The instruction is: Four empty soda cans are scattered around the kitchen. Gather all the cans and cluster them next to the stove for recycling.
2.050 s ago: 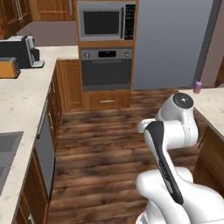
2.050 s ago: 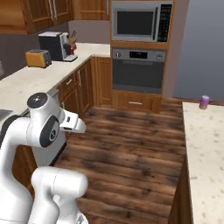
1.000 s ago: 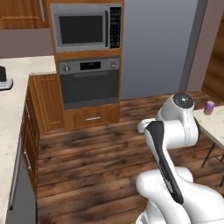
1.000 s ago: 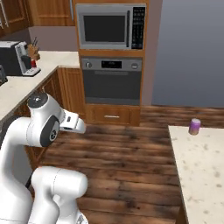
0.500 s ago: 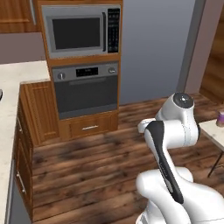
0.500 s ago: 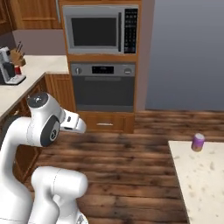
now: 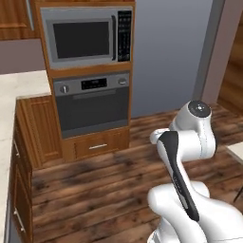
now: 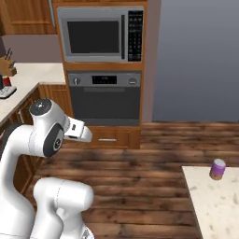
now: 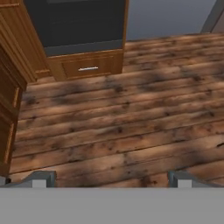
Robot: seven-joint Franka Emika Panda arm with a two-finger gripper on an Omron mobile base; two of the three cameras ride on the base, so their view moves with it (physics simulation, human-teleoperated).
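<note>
One soda can (image 8: 217, 169), purple with a pale lower band, stands upright near the corner of a pale speckled island counter (image 8: 219, 205) at the lower right of the right base view. My arm is folded close over the base, well to the left of that can. In the hand view my gripper (image 9: 111, 179) is open, with nothing between its fingertips (image 9: 41, 178) and only plank floor beneath it. The stove is out of view.
Ahead is a wooden wall unit with a built-in oven (image 7: 92, 104) and a microwave (image 7: 83, 38) above it. A tall grey panel (image 8: 196, 60) stands to its right. A counter (image 8: 23, 77) with a knife block (image 8: 7, 67) runs along the left. Wooden floor lies between.
The whole picture has shifted: the base has driven closer to the oven wall, and the purple can now sits lower in the right base view. The arm stays folded and the gripper open.
</note>
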